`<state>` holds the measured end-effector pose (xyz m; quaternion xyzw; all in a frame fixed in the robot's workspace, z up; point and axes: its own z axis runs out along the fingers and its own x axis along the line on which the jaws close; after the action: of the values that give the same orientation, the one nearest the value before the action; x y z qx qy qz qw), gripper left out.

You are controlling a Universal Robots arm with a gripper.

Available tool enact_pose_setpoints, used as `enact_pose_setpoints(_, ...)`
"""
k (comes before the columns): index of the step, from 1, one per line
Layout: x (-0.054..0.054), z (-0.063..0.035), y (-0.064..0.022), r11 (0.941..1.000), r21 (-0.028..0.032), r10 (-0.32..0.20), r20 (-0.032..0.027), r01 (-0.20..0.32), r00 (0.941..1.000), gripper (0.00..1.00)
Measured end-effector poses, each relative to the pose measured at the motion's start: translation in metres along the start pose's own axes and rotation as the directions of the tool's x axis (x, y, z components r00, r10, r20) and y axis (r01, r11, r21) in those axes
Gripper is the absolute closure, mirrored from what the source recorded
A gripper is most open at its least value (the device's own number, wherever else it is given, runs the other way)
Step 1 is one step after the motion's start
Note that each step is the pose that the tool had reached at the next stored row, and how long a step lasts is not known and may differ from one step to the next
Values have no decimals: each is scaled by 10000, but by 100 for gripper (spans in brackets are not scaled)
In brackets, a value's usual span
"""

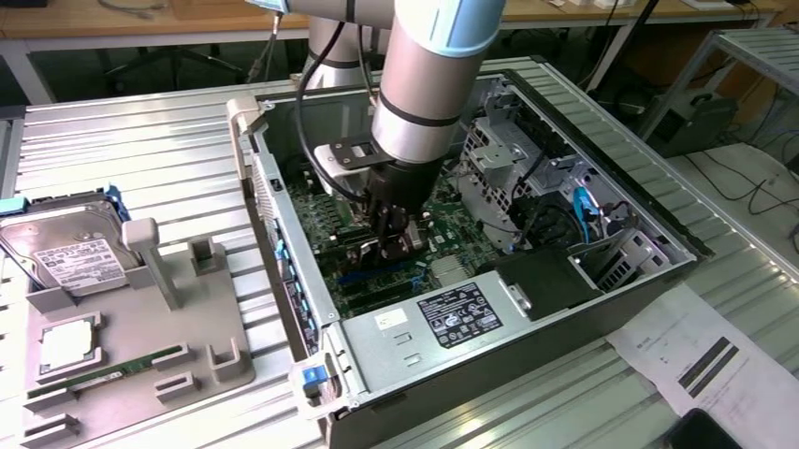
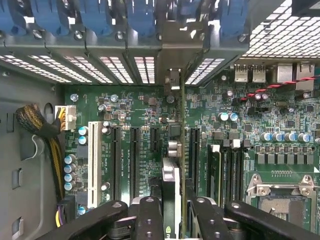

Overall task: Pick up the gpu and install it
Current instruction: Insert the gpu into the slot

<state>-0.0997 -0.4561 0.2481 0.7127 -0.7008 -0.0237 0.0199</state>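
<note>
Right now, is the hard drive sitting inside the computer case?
No, the hard drive lies outside the computer case, on the grey holder tray at the exterior view's left.

Lab: robot arm (image 1: 431, 84), opened computer case (image 1: 525, 281), workbenches (image 1: 125, 19).

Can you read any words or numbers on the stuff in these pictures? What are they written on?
No text can be read for sure.
White label on the power supply: print too small.
Hard drive label: too blurred.
Paper sheet: print too small.
White lettering on the motherboard by the slots: too small.
</note>
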Motion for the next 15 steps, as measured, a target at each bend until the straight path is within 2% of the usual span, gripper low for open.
enact_pose_setpoints(2, 0, -1, 0, 10000, -2, 0, -2, 0, 10000, 73)
enact_pose_setpoints(4, 1, 123, -7, 10000, -2, 0, -5, 0, 10000, 73)
enact_pose_setpoints(10, 0, 125, -3, 10000, 3, -2, 2, 2, 10000, 73)
enact_pose_setpoints(11, -4, 142, -4, 10000, 23, 0, 44, 0, 10000, 72)
enact_pose_setpoints(14, -1, 94, 0, 10000, 0, 0, -10, 0, 10000, 66)
enact_pose_setpoints(15, -3, 45, 2, 10000, 8, -1, -1, 1, 10000, 66)
